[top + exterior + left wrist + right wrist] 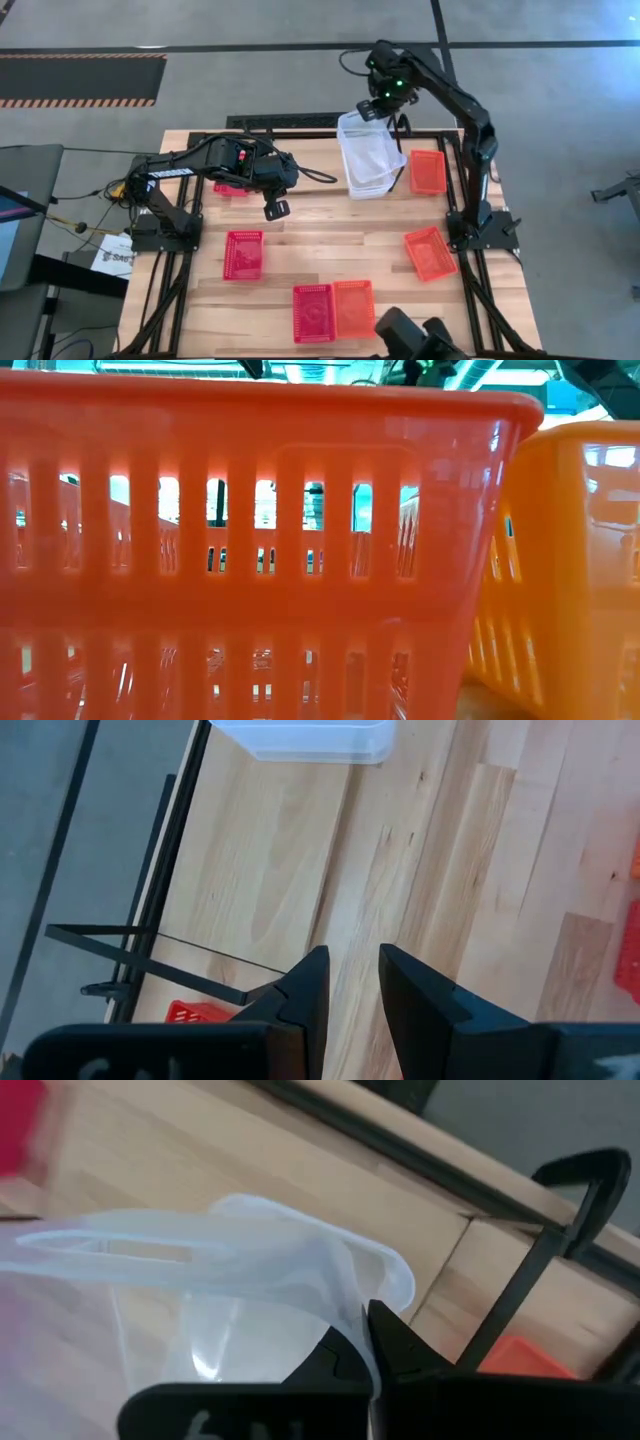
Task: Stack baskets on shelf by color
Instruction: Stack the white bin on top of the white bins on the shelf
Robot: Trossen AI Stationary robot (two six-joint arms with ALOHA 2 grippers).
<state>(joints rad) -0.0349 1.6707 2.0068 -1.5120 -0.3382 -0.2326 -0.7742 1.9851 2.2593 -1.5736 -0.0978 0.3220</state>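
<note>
At the worktop's far edge, the right gripper [372,108] pinches its fingers on the rim of the translucent clear plastic basket [370,158], placing it. Next comes releasing. The left gripper [276,209] hovers mid-worktop, fingers parted, empty.

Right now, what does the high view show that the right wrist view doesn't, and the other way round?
Only the high view shows the left gripper empty over the table and the red-and-orange pair at the near edge. Only the right wrist view shows up close the right gripper pinching the clear basket's rim, and a black clamp at the table's edge. Both show the clear basket held by the right gripper and an orange basket beside it.
</note>
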